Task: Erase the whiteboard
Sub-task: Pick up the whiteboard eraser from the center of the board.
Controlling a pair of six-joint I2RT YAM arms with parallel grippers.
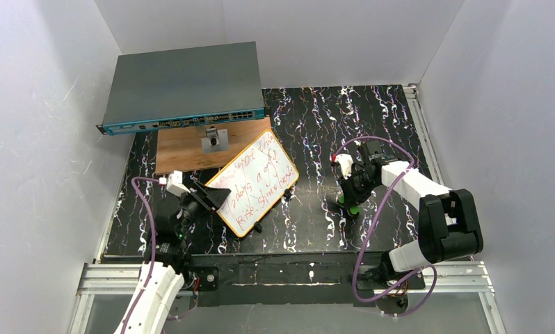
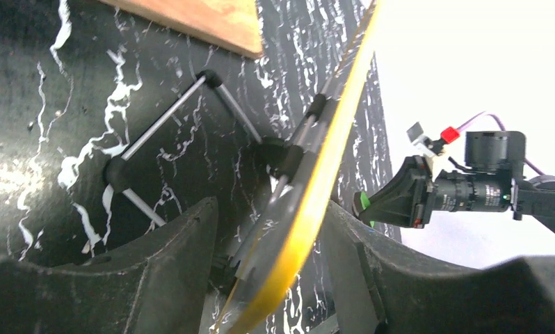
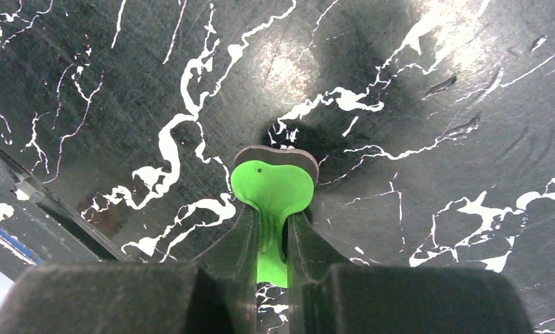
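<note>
On the black marbled table (image 1: 316, 139), a grey network switch (image 1: 181, 87) overlaps a wooden board (image 1: 181, 149). Just in front, the whiteboard (image 1: 257, 184) leans tilted, covered in red writing. The left gripper (image 1: 214, 197) straddles its orange rim, jaws apart. The right gripper (image 3: 271, 229) pinches a green eraser (image 3: 275, 184) against the tabletop.

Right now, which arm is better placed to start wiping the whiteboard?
Right. The right gripper is shut on the green eraser, to the right of the whiteboard. The left gripper straddles the board's orange rim, likely better for steadying it.
</note>
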